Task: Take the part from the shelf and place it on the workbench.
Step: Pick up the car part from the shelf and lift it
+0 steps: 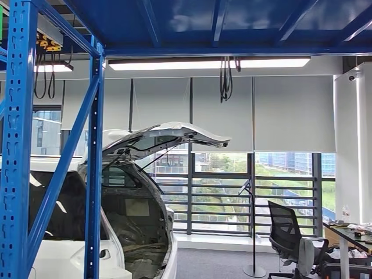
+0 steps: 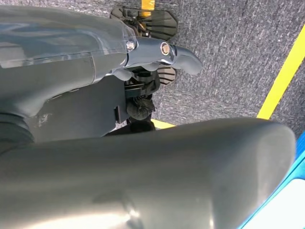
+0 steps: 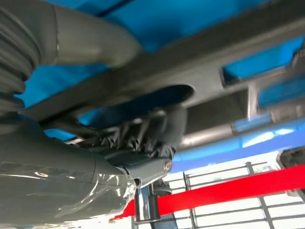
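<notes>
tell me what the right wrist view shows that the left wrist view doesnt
Right wrist view alone: the right hand with its fingers curled around a grey metal part, blue shelf steel behind, a red bar and window rails beyond.

Left wrist view alone: the left hand hanging with nothing in it, over grey carpet with a yellow floor line, and a large grey curved surface close to the camera that I cannot identify.

Both share: a grey hand cover entering from the picture's left edge, and some blue at the frame's margin.

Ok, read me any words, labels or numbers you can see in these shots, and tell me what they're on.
None can be read.
The shelf, the car and the grey part held by the right hand show no lettering.
</notes>
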